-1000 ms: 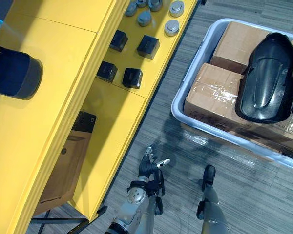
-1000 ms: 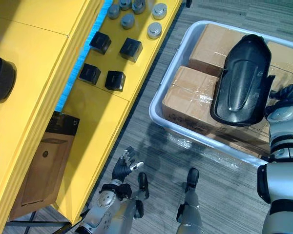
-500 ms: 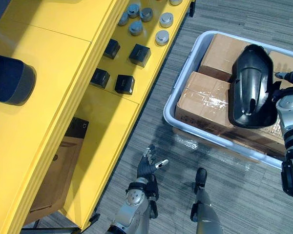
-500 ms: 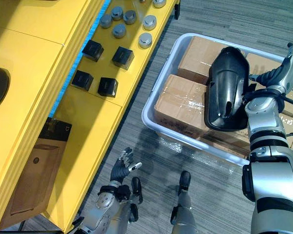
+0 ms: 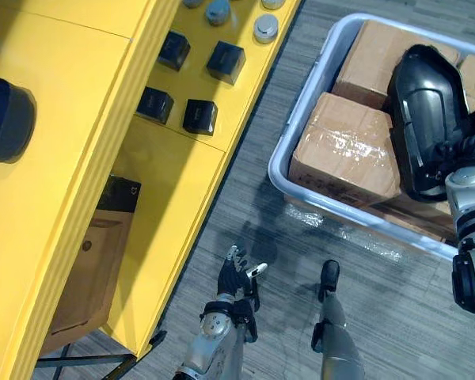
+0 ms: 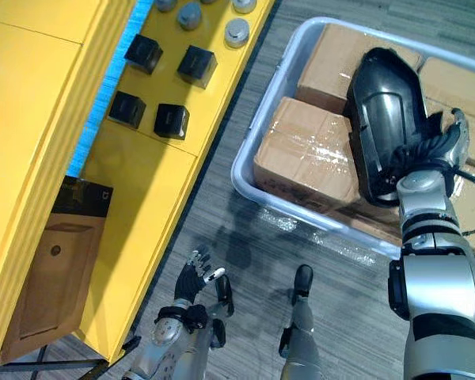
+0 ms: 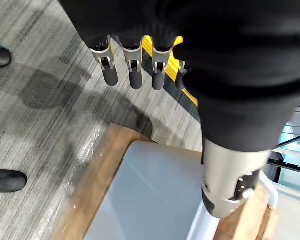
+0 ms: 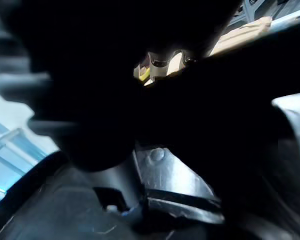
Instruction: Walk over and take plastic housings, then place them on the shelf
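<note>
A black plastic housing (image 5: 426,103) lies hollow side up on cardboard boxes (image 5: 344,154) inside a grey bin (image 6: 241,170). My right hand (image 6: 422,150) is against the housing's near rim, its dark cover right at the edge. In the right wrist view the housing's dark inner surface (image 8: 165,190) is very close. My left hand (image 5: 236,273) hangs open low over the floor beside the yellow shelf (image 5: 170,190), holding nothing, its fingers (image 7: 132,70) straight.
The shelf's middle level carries black blocks (image 5: 199,116) and grey round pieces (image 5: 265,28). A dark blue cylinder (image 5: 4,119) rests on its top. A brown box (image 5: 87,269) sits underneath. The bin stands on a cardboard box (image 7: 90,185).
The camera has shifted. My right hand came in from beside the housing to its near rim. The left hand stays low and open.
</note>
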### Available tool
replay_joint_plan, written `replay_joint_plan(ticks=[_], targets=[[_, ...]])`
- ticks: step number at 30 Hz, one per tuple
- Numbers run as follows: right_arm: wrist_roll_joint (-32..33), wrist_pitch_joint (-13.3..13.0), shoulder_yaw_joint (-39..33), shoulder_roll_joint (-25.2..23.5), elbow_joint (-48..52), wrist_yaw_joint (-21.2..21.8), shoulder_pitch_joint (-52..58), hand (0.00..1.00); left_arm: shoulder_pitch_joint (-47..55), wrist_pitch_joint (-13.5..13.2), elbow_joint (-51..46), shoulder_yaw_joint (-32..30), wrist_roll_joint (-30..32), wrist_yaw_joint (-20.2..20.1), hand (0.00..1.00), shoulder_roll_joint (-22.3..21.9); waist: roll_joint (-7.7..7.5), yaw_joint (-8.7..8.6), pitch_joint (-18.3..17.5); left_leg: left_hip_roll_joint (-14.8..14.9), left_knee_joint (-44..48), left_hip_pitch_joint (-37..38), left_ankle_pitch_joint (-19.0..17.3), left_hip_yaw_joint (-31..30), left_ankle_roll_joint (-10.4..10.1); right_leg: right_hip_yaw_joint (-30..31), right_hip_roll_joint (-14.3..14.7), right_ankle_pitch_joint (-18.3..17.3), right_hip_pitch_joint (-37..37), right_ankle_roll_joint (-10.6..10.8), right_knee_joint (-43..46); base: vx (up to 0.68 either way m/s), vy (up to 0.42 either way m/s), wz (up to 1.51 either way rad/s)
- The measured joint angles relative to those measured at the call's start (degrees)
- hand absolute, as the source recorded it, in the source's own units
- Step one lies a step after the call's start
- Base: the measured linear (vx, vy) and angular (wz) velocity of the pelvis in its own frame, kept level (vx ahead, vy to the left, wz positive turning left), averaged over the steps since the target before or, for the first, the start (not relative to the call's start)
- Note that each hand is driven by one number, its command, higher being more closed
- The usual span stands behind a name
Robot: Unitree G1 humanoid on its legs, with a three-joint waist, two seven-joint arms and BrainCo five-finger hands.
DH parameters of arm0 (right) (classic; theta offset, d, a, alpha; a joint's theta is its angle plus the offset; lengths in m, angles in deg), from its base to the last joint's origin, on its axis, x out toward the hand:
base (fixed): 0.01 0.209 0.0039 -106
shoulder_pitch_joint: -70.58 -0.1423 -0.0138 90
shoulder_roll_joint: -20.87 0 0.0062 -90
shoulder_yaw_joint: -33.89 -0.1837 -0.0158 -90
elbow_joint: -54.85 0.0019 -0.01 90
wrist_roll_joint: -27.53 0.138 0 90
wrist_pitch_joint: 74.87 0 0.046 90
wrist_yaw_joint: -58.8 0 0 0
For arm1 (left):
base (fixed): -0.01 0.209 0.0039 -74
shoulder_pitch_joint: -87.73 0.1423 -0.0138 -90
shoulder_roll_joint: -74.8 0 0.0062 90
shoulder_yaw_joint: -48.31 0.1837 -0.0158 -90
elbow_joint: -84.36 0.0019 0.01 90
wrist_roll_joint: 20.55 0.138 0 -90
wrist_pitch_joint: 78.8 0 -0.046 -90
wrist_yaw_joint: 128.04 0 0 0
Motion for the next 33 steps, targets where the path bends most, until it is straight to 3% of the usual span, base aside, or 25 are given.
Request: replay_joint_plan(ticks=[3, 7, 16, 24, 33], targets=[[-0.45, -0.07, 4.79, 1.06, -0.21, 0.68, -1.30, 1.00, -1.28, -0.21, 0.09, -0.02, -0.97, 0.05, 0.00, -0.35, 0.14, 0.57, -0.13, 1.34, 5.03, -2.85, -3.34, 1.63, 0.06, 2.72, 0.74, 1.29, -1.24, -0.04, -1.20, 0.01, 0.059, -0.42], [-0.71, -0.20, 7.98, 2.11, 0.37, 1.41, -4.39, 1.00, -1.67, -0.22, 0.19, 0.04, -1.00, -0.05, 0.00, -1.17, 0.22, 0.80, -0.20, 1.63, 7.31, -5.25, -3.93, 3.09, 0.09, 4.54, 0.86, 0.92, -3.90, 0.58, -1.39, 0.00, 0.033, -0.26], [-2.72, 0.64, 6.81, 0.48, 3.15, -0.17, 0.02, 1.00, -3.44, -0.23, 2.34, -0.24, -0.99, 0.13, 0.00, -2.18, 2.34, 2.98, -1.91, 3.08, 12.60, -5.63, -6.67, 4.30, 0.62, 7.34, 1.82, 2.77, -3.05, -0.15, -2.81, 0.05, 0.029, -0.19], [-4.55, 2.32, 0.90, -7.16, 12.16, -1.62, 6.75, 1.00, -9.86, -0.18, 2.35, -4.72, -0.93, 4.21, 0.00, -2.19, 2.07, 1.23, -1.79, 3.13, 13.05, -1.72, -7.15, 4.01, 0.65, 6.99, 1.87, 2.14, 1.17, -0.38, -2.83, 0.01, -0.001, 0.00], [-7.23, 2.34, -2.44, -17.34, 20.57, -3.56, 7.47, 1.00, -29.70, -1.79, 6.28, -6.89, -3.33, 8.71, 0.00, -1.13, -2.27, -2.96, -0.97, 3.16, 12.88, 1.20, -7.17, 2.83, 0.60, 5.43, 2.00, 1.83, 4.66, -1.39, -2.83, 0.01, 0.002, 0.04]])
